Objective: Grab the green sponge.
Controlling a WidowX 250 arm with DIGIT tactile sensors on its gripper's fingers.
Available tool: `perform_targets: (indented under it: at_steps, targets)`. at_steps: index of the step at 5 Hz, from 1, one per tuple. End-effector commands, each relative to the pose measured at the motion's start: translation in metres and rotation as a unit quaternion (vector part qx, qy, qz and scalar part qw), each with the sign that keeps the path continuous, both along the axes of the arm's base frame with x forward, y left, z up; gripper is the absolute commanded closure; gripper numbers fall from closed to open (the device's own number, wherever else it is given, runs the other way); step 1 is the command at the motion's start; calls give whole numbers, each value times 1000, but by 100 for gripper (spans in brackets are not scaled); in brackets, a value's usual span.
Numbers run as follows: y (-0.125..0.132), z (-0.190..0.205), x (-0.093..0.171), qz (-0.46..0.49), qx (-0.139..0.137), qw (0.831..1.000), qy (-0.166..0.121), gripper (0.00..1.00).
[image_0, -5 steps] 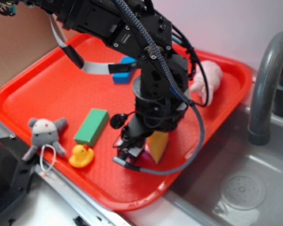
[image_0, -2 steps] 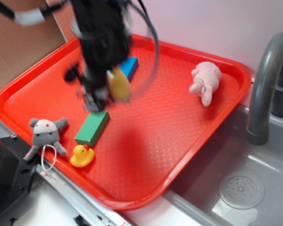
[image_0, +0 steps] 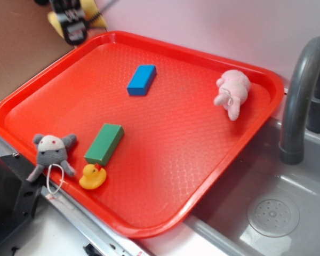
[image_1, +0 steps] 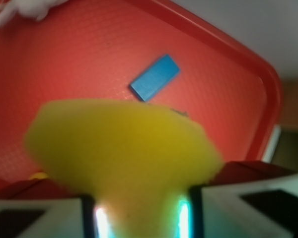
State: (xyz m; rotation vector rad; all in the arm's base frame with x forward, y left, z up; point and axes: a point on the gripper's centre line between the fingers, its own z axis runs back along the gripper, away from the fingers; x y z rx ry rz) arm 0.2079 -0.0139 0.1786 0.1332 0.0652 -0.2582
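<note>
The green sponge (image_0: 104, 144) lies flat on the red tray (image_0: 202, 160), near its front left, between a grey mouse toy and the tray's middle. My gripper (image_0: 72, 24) is far from it, up at the tray's far left corner, mostly cut off by the frame edge. It is shut on a yellow sponge (image_1: 124, 153), which bulges out between the jaws of the gripper (image_1: 141, 208) in the wrist view and fills most of that frame. That yellow sponge hides the green sponge in the wrist view.
On the tray are also a blue block (image_0: 142, 79) (image_1: 155, 76), a pink plush (image_0: 233, 91), a grey mouse toy (image_0: 52, 152) and a yellow duck (image_0: 92, 177). A sink with a grey faucet (image_0: 304, 90) lies to the right. Brown cardboard (image_0: 16, 48) stands at the left.
The arm has swung from the tray's front middle across to the far left corner, carrying the yellow sponge. The green sponge and the toys have not moved.
</note>
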Motion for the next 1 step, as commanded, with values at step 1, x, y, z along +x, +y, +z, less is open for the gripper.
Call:
perform_targets:
  at_steps: [1]
  targets:
    - [-33,22,-27,217,-16,975,-41,100]
